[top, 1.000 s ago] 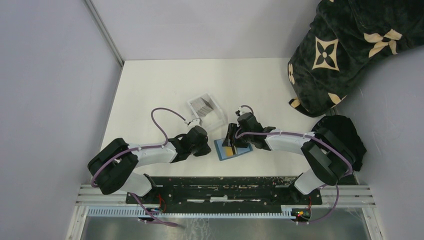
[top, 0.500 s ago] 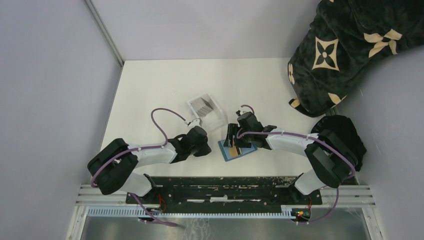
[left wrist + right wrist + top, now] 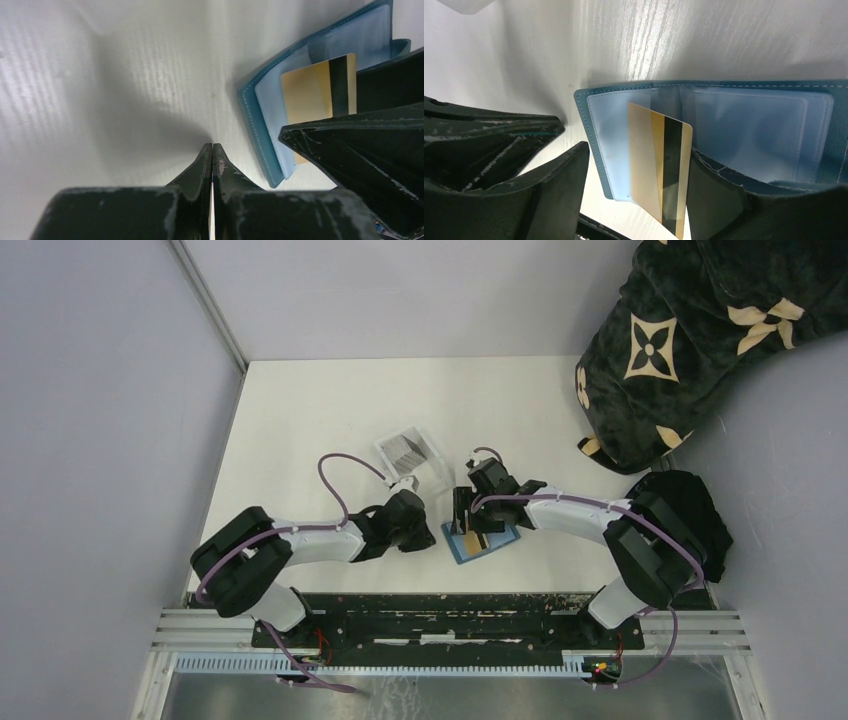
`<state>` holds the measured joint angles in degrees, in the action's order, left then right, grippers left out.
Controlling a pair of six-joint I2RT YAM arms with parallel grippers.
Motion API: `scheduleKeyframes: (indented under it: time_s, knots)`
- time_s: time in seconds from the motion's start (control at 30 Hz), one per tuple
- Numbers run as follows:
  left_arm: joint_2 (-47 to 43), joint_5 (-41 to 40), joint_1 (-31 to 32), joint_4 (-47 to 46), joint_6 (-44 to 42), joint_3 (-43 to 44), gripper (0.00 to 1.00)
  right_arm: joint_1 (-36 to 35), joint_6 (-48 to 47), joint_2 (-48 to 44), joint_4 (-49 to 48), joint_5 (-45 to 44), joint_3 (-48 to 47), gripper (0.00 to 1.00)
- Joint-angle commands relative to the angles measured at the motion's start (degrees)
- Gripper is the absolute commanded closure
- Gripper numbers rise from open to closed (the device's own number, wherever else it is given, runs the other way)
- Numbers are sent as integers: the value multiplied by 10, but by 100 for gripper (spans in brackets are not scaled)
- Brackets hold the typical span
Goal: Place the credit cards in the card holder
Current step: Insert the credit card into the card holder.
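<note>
A: Left gripper, state?

B: Jaws pressed together, nothing between them. The tips are down at the white table, just beside the card holder, with a strip of bare table between. I can't tell whether the tips touch the surface.

A: Right gripper?

B: Jaws apart, straddling the gold card. One jaw stands clear of the card, with a visible gap. The other sits right by the card's striped edge, and I can't tell if it touches. Not clamped on anything.

A: Where's the holder?

B: Lying open and flat at the near middle of the table, under the right gripper, with the left gripper next to it. Inside is up: clear sleeves, teal border with stitching.

A: And the gold card?

B: On the holder's end panel, the one nearest the left gripper, black stripe up. One end hangs out past the holder's edge. I can't tell whether the other end is under the sleeve or only lying on it.

A: Other cards?

B: The grey cards are stacked in the clear tray, farther back on the table, behind the left gripper and apart from the holder.

A: Anything else around?

B: A dark flower-patterned blanket at the far right corner.
</note>
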<state>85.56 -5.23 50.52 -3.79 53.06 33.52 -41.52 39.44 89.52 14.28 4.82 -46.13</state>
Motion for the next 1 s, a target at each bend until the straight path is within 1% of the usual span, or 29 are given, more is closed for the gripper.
scheduleKeyframes:
  time_s: [0.0,0.33,0.43,0.6,0.8,0.97]
  knots:
    - [26,25,12,-25,-9,30,96,0,-26,27,27,-7,-24,29]
    - [70,40,27,-30,-14,66,96,-10,-52,56,62,-10,-50,27]
    - [83,44,29,-30,-15,74,96,-17,-55,65,71,-15,-55,24]
    - [92,46,32,-29,-16,78,96,-32,-68,80,102,-48,-70,21]
    - [91,43,32,-27,-15,74,96,-35,-81,59,125,-94,-77,21]
    - [93,44,33,-27,-14,74,96,-36,-98,55,145,-113,-96,21]
